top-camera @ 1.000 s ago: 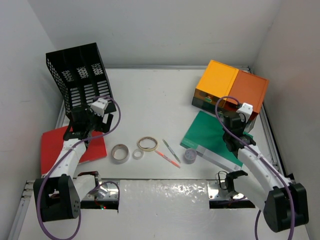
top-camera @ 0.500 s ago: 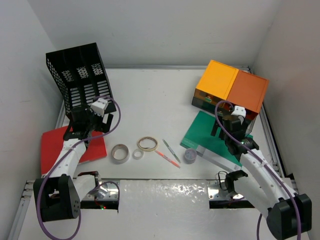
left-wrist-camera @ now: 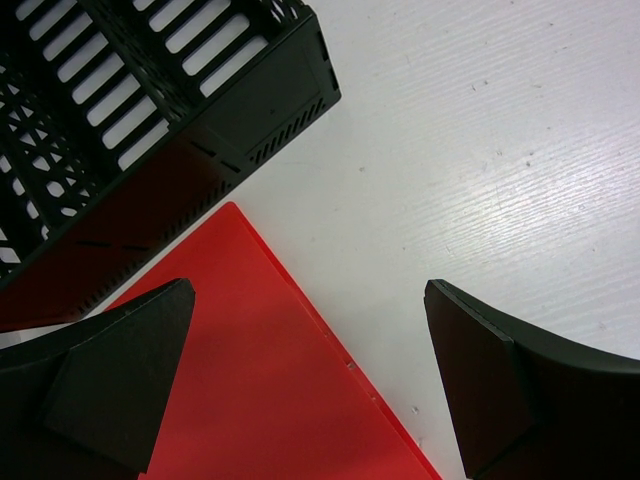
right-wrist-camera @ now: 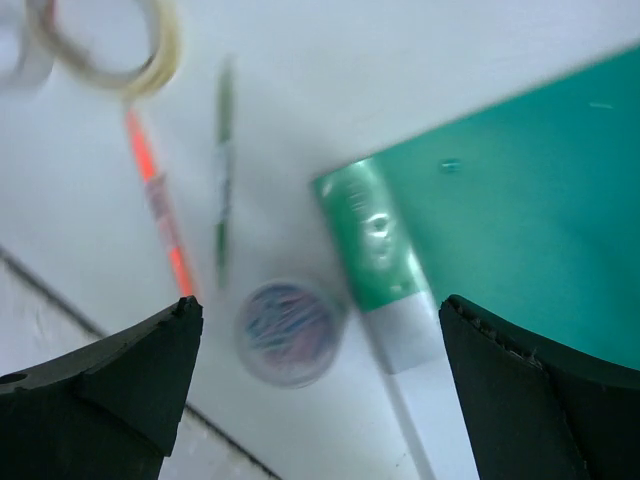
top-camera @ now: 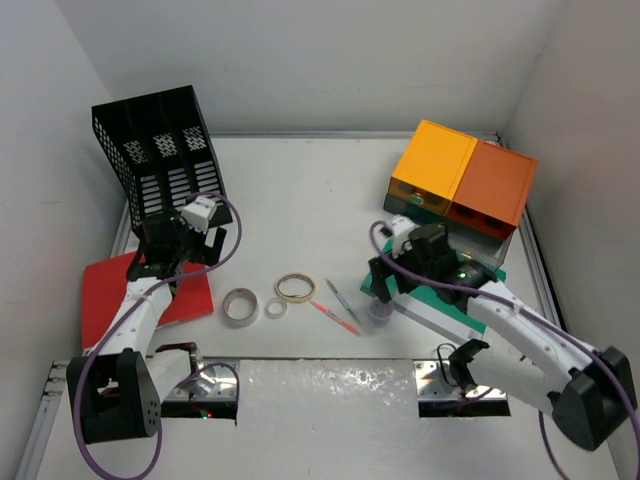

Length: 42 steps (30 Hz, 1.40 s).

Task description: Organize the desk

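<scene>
Two arms, one moves | right gripper (top-camera: 383, 288): swings off the green folder (right-wrist-camera: 520, 170) toward the centre, jaws go from half-closed to wide, empty, above small round tub (right-wrist-camera: 288, 332) | left gripper (left-wrist-camera: 310, 380): unmoved, wide, empty, over red folder (left-wrist-camera: 250, 400) | desk (top-camera: 300, 190): under everything, items loose | read: tub pickup likely next
</scene>
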Motion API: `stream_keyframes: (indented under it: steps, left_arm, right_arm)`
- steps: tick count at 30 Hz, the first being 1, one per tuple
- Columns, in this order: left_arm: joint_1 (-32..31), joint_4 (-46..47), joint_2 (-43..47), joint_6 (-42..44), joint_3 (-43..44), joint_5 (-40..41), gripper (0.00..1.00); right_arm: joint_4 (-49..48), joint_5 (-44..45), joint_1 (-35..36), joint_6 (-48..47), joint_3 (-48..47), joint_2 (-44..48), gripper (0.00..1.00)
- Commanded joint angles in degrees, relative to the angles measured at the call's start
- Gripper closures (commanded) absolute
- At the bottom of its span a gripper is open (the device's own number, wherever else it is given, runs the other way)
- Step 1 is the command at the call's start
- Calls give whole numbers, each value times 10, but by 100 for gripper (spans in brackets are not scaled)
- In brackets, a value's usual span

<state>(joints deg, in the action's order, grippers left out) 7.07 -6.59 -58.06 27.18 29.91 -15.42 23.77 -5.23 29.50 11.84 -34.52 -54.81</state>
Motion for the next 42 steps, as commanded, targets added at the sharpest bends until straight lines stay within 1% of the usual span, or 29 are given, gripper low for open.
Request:
stream_keyframes:
  steps: [1, 3, 7, 11, 15, 19, 20, 22, 23, 26, 27, 29, 30, 32, 33, 36, 37, 40, 41, 42]
  left_arm:
    - [-2, 18, 8, 5, 2, 7, 1]
    - [-2, 18, 6, 5, 4, 10, 1]
    - [-2, 18, 0, 5, 5, 14, 1]
    - [-2, 18, -3, 5, 5, 16, 1]
    - [-2, 19, -6, 6, 5, 16, 1]
    - [-3, 18, -7, 5, 5, 16, 1]
    - [-2, 18, -7, 5, 5, 16, 1]
    - [-2, 18, -7, 5, 5, 16, 1]
    - [-2, 18, -7, 6, 6, 17, 1]
    - [-2, 17, -7, 6, 6, 18, 1]
    - [-2, 18, -8, 6, 6, 18, 1]
    - [-3, 18, -7, 6, 6, 18, 1]
    - [-3, 17, -7, 6, 6, 18, 1]
    - [-3, 18, -7, 6, 6, 20, 1]
    - [-2, 18, -7, 6, 5, 21, 1]
    - [-3, 18, -7, 6, 6, 22, 1]
    - [-2, 18, -7, 6, 6, 22, 1]
    - [-1, 18, -7, 6, 6, 22, 1]
    - [-2, 19, -7, 6, 6, 22, 1]
    - [-2, 19, -7, 6, 6, 21, 1]
  right_arm:
    - [23, -11, 86, -73, -22, -34, 1]
    - [36, 23, 107, -79, -30, -49, 1]
    - [45, 25, 137, -90, -39, -103, 1]
    - [44, 48, 140, -95, -30, -130, 1]
    - [23, 36, 141, -90, -16, -156, 2]
    - [3, 48, 141, -86, -10, -174, 14]
    - [-1, 46, 141, -86, -9, -174, 25]
    - [-5, 48, 141, -88, -8, -174, 33]
    - [-3, 49, 141, -88, -10, -175, 36]
    - [9, 44, 141, -92, -15, -188, 32]
    - [12, 43, 142, -92, -17, -192, 33]
    - [15, 37, 141, -90, -17, -199, 37]
    - [15, 37, 142, -88, -17, -204, 46]
    - [16, 35, 143, -86, -19, -203, 58]
    - [15, 33, 144, -86, -19, -197, 71]
    - [20, 38, 144, -82, -27, -169, 91]
    - [22, 40, 144, -80, -37, -160, 99]
    - [45, 56, 144, -71, -73, -124, 100]
    - [57, 95, 144, -69, -84, -116, 100]
    - [60, 115, 144, -67, -97, -98, 100]
